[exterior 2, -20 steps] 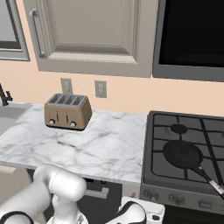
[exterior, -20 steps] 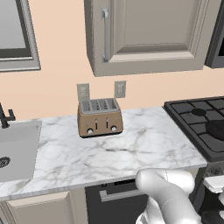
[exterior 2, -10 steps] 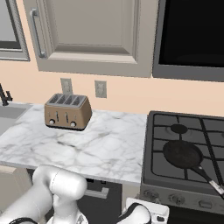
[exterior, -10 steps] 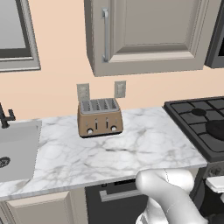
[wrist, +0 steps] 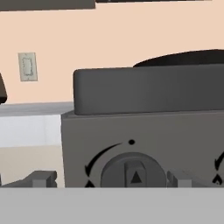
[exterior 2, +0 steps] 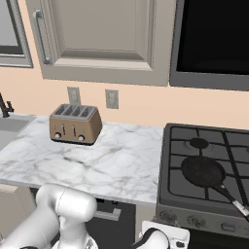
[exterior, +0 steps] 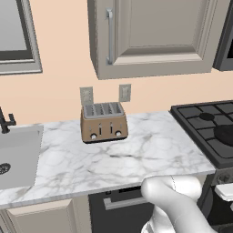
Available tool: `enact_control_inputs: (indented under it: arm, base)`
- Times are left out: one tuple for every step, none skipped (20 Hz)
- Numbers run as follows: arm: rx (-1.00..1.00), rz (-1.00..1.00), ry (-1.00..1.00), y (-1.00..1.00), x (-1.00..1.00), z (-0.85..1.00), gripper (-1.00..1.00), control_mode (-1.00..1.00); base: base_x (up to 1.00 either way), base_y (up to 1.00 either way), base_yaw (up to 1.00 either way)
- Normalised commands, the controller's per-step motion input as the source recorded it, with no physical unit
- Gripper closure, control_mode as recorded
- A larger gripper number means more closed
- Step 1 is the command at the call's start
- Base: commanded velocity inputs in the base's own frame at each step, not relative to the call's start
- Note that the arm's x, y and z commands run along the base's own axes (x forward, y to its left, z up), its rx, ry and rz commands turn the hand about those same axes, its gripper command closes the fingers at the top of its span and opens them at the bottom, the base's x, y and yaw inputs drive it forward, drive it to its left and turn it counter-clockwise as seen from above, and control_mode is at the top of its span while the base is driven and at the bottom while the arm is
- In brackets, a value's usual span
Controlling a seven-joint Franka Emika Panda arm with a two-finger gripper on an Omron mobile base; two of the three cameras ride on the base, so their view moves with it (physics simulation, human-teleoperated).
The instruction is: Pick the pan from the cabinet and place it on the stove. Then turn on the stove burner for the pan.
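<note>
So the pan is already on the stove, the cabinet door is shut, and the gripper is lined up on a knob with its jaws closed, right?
Not quite: the jaws are open. In the hand view the gripper has its fingertips set wide apart on either side of the knob. The rest holds: the right base view shows the pan on the stove and the cabinet door shut.

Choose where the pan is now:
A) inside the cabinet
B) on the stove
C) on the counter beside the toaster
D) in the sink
B: the right base view shows the pan lying on the grates of the stove, with its handle pointing toward the front right corner.
</note>
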Motion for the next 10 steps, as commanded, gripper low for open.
enact_control_inputs:
  arm:
    - [0.00, 0.00, -0.01, 0.00, 0.05, -0.02, -1.00, -1.00]
    - [0.00, 0.00, 0.00, 0.00, 0.06, -0.02, -1.00, -1.00]
    - [0.00, 0.00, 0.00, 0.00, 0.04, 0.00, -1.00, -1.00]
    - [0.00, 0.00, 0.00, 0.00, 0.03, -0.02, -1.00, -1.00]
    - [0.00, 0.00, 0.00, 0.00, 0.04, -0.03, -1.00, -1.00]
    - [0.00, 0.00, 0.00, 0.00, 0.03, 0.00, -1.00, -1.00]
    - [0.00, 0.00, 0.00, 0.00, 0.02, -0.01, -1.00, -1.00]
    - [0.00, 0.00, 0.00, 0.00, 0.01, -0.01, -1.00, -1.00]
    - [0.00, 0.00, 0.00, 0.00, 0.01, 0.00, -1.00, -1.00]
    - [0.00, 0.00, 0.00, 0.00, 0.03, 0.00, -1.00, -1.00]
  base:
    - [0.00, 0.00, 0.00]
    - [0.00, 0.00, 0.00]
    - [0.00, 0.00, 0.00]
    - [0.00, 0.00, 0.00]
    - [0.00, 0.00, 0.00]
    - [0.00, 0.00, 0.00]
    - [0.00, 0.00, 0.00]
    - [0.00, 0.00, 0.00]
    - [0.00, 0.00, 0.00]
    - [0.00, 0.00, 0.00]
